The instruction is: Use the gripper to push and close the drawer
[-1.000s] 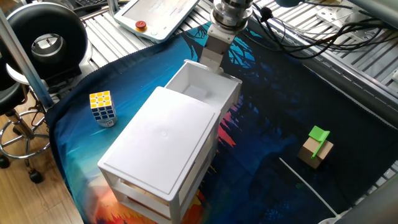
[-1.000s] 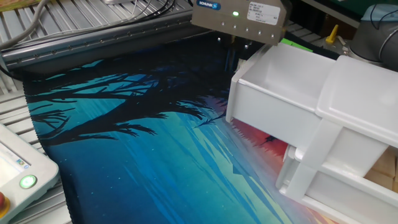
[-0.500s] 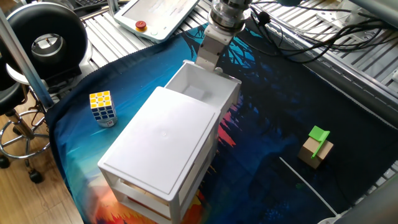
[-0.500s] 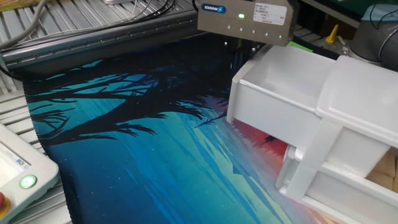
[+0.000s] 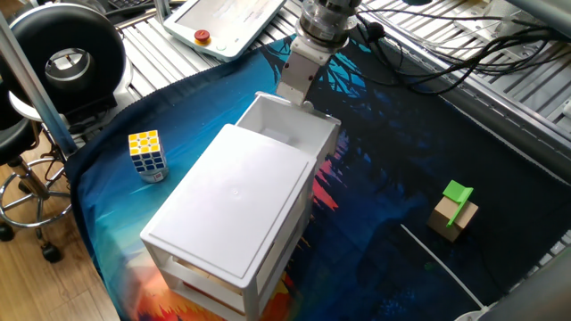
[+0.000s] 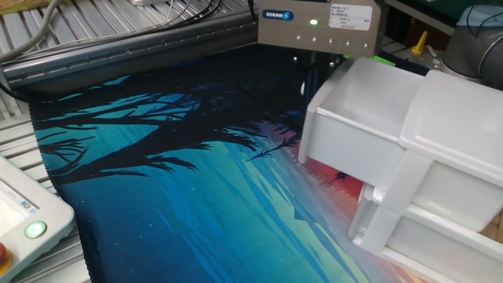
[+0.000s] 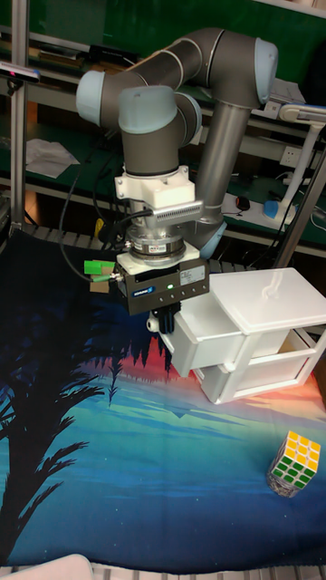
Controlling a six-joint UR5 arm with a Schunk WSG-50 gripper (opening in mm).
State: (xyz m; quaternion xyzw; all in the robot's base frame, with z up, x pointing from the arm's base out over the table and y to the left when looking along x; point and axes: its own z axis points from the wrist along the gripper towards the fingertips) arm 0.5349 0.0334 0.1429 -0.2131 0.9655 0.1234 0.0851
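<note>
The drawer [image 5: 287, 127], a shallow white tray, sticks partly out of the top of the white cabinet [image 5: 234, 205] and holds nothing. My gripper [image 5: 295, 94] hangs upright at the drawer's front wall, its fingers close together, shut on nothing, and touching or nearly touching that wall. The other fixed view shows the gripper [image 6: 309, 77] at the far left corner of the drawer [image 6: 350, 137], under its grey body. In the tall fixed view the gripper [image 7: 165, 323] is pressed against the left end of the drawer [image 7: 206, 340]. The front knob shows beside the fingers.
A Rubik's cube [image 5: 147, 154] stands left of the cabinet. A wooden block with a green piece [image 5: 456, 210] lies to the right, near a thin white cable [image 5: 437, 259]. A teach pendant [image 5: 223, 22] rests on the slatted table edge behind the gripper.
The gripper has moved toward the cabinet, and the drawer has slid a little way in with it.
</note>
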